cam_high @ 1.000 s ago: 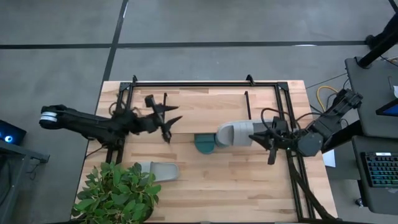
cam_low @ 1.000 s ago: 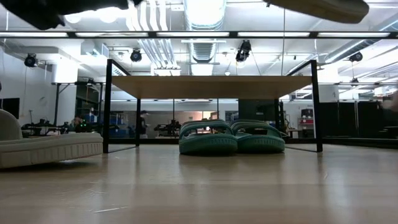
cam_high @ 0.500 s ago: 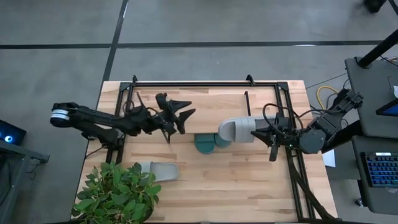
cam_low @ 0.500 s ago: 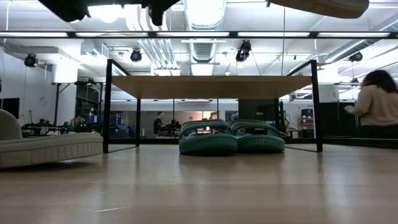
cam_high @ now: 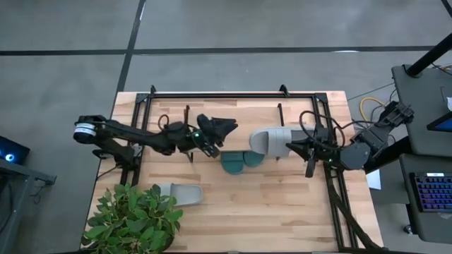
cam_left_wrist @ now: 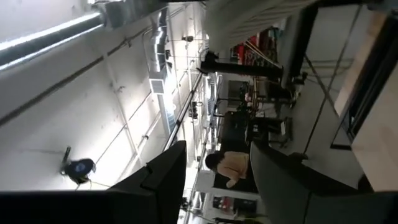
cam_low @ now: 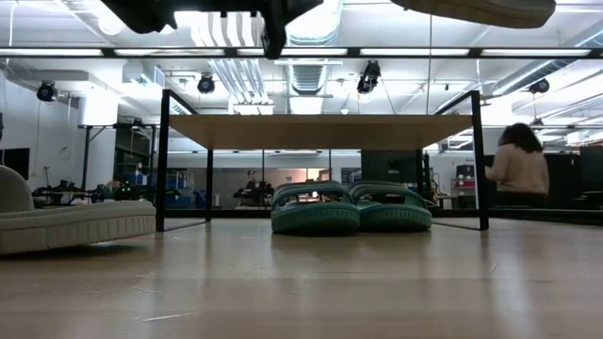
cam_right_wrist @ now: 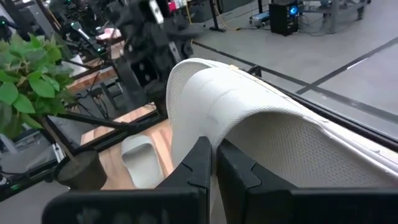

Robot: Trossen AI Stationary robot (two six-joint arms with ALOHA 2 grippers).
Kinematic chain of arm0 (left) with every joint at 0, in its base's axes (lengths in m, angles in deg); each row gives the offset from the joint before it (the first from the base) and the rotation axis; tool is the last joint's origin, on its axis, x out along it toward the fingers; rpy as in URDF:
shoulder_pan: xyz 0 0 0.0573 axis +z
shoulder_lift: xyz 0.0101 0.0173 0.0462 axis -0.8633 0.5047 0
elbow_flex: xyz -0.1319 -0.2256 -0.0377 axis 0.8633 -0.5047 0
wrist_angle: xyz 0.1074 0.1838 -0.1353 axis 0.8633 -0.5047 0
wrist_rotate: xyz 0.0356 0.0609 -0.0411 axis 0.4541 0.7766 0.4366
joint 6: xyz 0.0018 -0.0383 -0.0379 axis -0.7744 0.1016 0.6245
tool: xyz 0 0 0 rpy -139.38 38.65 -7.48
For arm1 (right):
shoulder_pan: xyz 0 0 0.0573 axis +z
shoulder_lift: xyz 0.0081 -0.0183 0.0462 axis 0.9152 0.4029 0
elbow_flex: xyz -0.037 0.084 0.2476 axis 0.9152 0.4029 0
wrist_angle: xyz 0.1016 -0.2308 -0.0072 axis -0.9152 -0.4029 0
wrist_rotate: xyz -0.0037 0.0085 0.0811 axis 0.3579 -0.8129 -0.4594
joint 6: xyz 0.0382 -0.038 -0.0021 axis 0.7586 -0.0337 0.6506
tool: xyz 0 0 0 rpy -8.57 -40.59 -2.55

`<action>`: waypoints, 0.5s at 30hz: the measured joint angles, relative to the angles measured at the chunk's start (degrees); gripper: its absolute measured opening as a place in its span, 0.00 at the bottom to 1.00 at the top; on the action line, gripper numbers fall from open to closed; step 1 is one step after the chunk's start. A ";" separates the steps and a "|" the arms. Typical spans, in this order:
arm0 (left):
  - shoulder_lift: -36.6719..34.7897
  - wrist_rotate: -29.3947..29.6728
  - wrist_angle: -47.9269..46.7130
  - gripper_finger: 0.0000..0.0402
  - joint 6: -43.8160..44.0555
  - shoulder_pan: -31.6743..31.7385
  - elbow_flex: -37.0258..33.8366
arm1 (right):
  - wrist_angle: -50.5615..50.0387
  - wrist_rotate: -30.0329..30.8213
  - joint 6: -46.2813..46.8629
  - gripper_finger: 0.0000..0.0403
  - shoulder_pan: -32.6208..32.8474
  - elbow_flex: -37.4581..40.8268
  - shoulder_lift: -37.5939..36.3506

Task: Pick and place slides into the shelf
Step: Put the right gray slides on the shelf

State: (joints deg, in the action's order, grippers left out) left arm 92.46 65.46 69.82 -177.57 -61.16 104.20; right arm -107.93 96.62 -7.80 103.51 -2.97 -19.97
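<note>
Loose grey slide (cam_high: 179, 192): flat on the table beside the plant (cam_high: 134, 215).
Left gripper (cam_high: 220, 131): raised over the shelf (cam_low: 320, 131), fingers parted, empty.
Shelf: two teal slides (cam_low: 350, 207) underneath, side by side.
Right gripper (cam_high: 295, 149): clamped on the held grey slide (cam_high: 270, 140), above the shelf.

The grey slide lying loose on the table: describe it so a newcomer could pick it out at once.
Start at the leafy potted plant at one corner of the wooden table. Right beside its leaves a pale grey slide lies flat on the bare tabletop, outside the shelf. Unlike the other grey slide, no gripper holds it, and unlike the teal pair it is not under the shelf.
</note>
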 joint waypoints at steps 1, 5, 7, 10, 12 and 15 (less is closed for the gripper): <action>0.57 0.02 0.04 0.41 -1.03 0.00 0.23 | -0.20 0.13 0.00 0.02 -0.26 -0.08 -0.27; 3.10 0.06 0.06 0.41 -4.80 0.01 1.50 | -0.44 0.32 0.00 0.02 -1.36 -0.08 -0.99; 4.20 0.20 0.13 0.41 -7.98 0.00 2.02 | -1.13 0.32 0.00 0.02 -2.05 -0.08 -1.20; 5.81 0.50 0.27 0.41 -13.56 0.00 2.60 | -1.50 0.30 0.02 0.02 -2.49 -0.08 -1.30; 6.72 0.58 0.25 0.41 -16.20 0.00 3.03 | -1.53 0.27 0.02 0.02 -2.84 -0.08 -1.34; 7.83 0.57 1.63 0.41 -18.56 0.00 3.95 | -2.07 0.09 0.05 0.02 -3.08 -0.08 -1.67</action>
State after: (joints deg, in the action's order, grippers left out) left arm 100.29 66.03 71.45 -196.13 -61.16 108.15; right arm -110.00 96.71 -7.75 100.42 -3.05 -21.64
